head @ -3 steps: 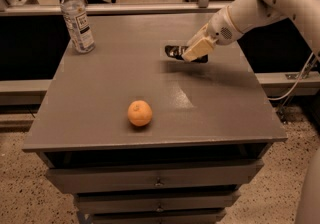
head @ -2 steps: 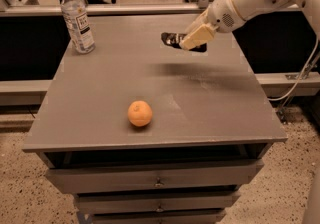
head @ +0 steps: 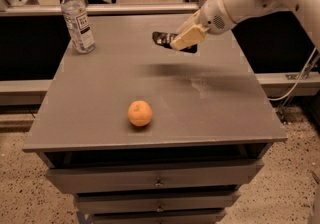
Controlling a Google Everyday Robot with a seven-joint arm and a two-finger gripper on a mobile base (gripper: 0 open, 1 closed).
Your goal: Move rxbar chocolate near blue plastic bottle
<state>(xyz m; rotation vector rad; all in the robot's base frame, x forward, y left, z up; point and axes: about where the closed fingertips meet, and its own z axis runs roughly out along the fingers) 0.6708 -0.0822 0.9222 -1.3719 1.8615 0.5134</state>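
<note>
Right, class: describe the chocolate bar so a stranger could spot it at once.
Over the far part of the grey cabinet top, the gripper hangs in the air. It holds the rxbar chocolate: flat, black and shiny, unlike the round orange or tall blue plastic bottle.

A grey worktop tops a cabinet of stacked drawers with small metal pulls. The floor is speckled tan and dark. Dark panels and a pale ledge run behind, and a thin cable hangs on the right. The gripper hovers above the worktop's far right part.
</note>
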